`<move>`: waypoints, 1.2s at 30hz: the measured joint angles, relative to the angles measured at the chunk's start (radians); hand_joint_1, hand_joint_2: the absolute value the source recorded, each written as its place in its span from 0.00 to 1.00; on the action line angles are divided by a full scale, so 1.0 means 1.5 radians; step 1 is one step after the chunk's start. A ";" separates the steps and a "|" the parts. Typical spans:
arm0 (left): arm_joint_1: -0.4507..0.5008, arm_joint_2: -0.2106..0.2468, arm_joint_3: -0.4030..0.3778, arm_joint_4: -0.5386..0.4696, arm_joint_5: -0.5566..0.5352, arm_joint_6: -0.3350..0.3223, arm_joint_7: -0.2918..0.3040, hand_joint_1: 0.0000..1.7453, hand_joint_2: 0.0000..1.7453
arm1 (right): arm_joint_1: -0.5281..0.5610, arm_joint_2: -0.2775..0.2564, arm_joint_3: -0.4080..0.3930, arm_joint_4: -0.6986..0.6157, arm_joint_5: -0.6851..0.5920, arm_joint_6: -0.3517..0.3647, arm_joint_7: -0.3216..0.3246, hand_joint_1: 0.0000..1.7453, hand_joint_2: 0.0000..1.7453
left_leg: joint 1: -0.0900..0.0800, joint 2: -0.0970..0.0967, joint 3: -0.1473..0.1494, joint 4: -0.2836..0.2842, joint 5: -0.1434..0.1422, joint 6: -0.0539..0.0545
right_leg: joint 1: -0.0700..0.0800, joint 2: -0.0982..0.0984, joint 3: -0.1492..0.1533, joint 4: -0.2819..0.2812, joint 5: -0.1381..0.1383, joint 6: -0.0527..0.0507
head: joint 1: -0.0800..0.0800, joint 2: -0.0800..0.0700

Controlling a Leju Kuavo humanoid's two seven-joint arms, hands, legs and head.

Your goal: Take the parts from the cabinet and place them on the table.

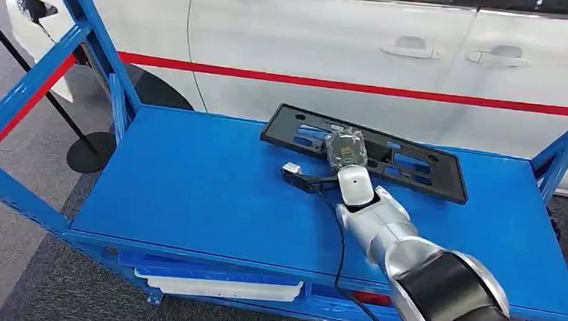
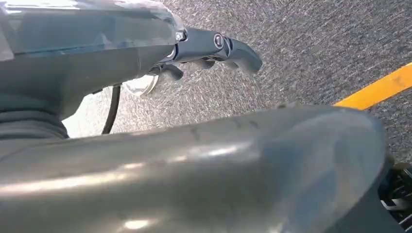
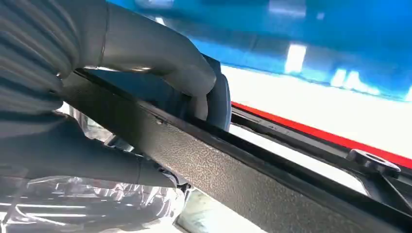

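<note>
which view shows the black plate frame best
The head view: the whole black plate frame is held above the blue shelf, with the right hand on its near edge. The right wrist view gives a close look at one gripped bar. The left wrist view faces carpet.

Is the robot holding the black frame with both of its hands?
No, just the right hand grips the black frame; the left hand hangs over the floor.

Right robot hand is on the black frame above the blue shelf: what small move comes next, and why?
Probably carry it left over the shelf. The right robot hand already grips the near edge of the black frame: in the right wrist view its fingers wrap over the rim. The frame is already held clear of the blue shelf, so it can be carried off.
</note>
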State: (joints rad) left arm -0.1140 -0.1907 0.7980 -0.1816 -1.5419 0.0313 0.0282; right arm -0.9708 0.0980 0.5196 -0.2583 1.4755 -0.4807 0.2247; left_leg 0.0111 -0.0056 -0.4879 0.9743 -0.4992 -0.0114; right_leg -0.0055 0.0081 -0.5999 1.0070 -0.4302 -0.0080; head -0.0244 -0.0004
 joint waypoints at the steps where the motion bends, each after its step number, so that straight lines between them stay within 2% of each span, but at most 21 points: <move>1: 0.000 0.000 0.000 0.000 0.001 0.000 0.000 0.00 0.00 | 0.000 -0.001 -0.003 0.000 0.000 -0.004 -0.001 1.00 1.00 | 0.000 0.000 0.000 0.000 0.000 0.000 | 0.000 0.000 0.000 0.000 0.000 0.000 | 0.000 0.000; 8: 0.004 0.013 0.000 0.000 -0.001 -0.004 -0.001 0.00 0.00 | 0.011 0.005 -0.011 -0.003 0.000 -0.051 -0.013 1.00 1.00 | 0.000 0.000 0.000 0.000 0.000 0.000 | 0.000 0.000 0.000 0.000 0.000 0.000 | 0.000 0.000; 13: 0.007 0.031 0.000 0.000 -0.007 -0.004 0.003 0.00 0.00 | 0.031 0.018 -0.018 -0.011 -0.003 -0.104 -0.025 1.00 1.00 | 0.000 0.000 0.000 0.000 0.000 0.000 | 0.000 0.000 0.000 0.000 0.000 0.000 | 0.000 0.000; 20: 0.011 0.039 0.000 0.000 -0.005 -0.001 0.004 0.00 0.00 | 0.048 0.034 -0.021 -0.017 -0.003 -0.111 -0.034 1.00 1.00 | 0.000 0.000 0.000 0.000 0.000 0.000 | 0.000 0.000 0.000 0.000 0.000 0.000 | 0.000 0.000; 24: 0.018 0.038 0.003 0.000 0.013 0.007 0.001 0.00 0.00 | 0.066 0.045 -0.022 -0.026 0.001 -0.130 -0.039 1.00 1.00 | 0.000 0.000 0.000 0.000 0.000 0.000 | 0.000 0.000 0.000 0.000 0.000 0.000 | 0.000 0.000; 36: 0.028 0.055 0.023 0.000 0.027 -0.010 0.004 0.00 0.00 | 0.117 0.046 -0.038 -0.094 0.002 -0.139 -0.061 1.00 1.00 | 0.000 0.000 0.000 0.000 0.000 0.000 | 0.000 0.000 0.001 0.000 0.000 0.000 | 0.000 0.000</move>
State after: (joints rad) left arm -0.0717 -0.1076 0.8331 -0.1820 -1.5015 0.0168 0.0343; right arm -0.7950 0.1675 0.4623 -0.3998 1.4786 -0.6893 0.1331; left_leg 0.0113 -0.0059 -0.4878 0.9740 -0.4993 -0.0113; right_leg -0.0051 0.0075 -0.5991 1.0067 -0.4305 -0.0077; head -0.0244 -0.0004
